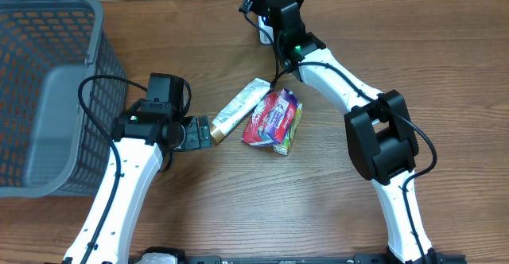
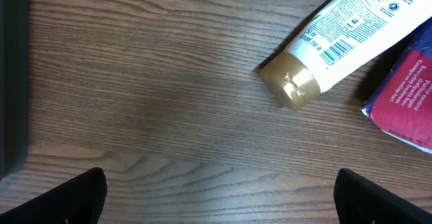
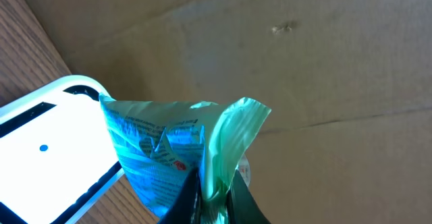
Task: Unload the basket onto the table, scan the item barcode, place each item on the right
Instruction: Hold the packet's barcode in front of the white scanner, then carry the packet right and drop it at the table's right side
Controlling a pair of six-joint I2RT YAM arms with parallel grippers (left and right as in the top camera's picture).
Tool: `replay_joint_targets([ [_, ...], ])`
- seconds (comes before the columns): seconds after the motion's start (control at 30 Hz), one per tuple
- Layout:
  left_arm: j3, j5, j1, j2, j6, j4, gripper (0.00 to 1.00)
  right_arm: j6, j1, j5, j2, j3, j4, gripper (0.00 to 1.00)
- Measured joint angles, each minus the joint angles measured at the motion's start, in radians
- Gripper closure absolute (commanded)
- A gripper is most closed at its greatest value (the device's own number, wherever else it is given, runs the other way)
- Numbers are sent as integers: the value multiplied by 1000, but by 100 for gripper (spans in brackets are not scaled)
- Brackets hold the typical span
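Scan step | my right end effector (image 3: 208,200) is clamping the blue-green packet (image 3: 162,150) at the surface's (image 1: 238,216) far edge, just beside the scanner (image 3: 47,136) | my left end effector (image 2: 219,197) is hanging apart, empty | I am judging that the barcode face needs turning squarely toward the scanner, steadily.

Dark wood-grain surface (image 1: 231,216), creased brown cardboard panel (image 3: 317,55) standing behind its far edge, even light

Mock shop checkout (mesh basket (image 1: 32,41), barcode scanner (image 3: 54,136))

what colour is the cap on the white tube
The cap is metallic gold, seen best in the left wrist view.
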Motion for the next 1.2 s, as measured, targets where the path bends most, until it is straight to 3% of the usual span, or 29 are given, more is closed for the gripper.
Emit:
replay_joint_targets([
  [0.2,0,0,0,0,0,0,0,2,35,60,-3,-1,-25,96],
  [0.33,0,0,0,0,0,0,0,102,93,66,-57,-13,-235,96],
  [0.57,0,0,0,2,0,1,1,529,38,-211,-430,-29,-770,96],
  [0.7,0,0,0,3,0,0,0,863,-126,-380,-697,-12,-1044,96],
  [0.77,0,0,0,3,0,0,1,1114,-283,-424,-807,2,-1266,96],
  [0.87,0,0,0,3,0,0,0,1297,-408,-448,-818,-5,-1430,96],
  [1.0,0,0,0,3,0,1,1,1451,-543,-459,-787,-157,-1392,96],
  [1.2,0,0,0,3,0,1,0,1574,-689,-549,-732,-531,-1096,96],
])
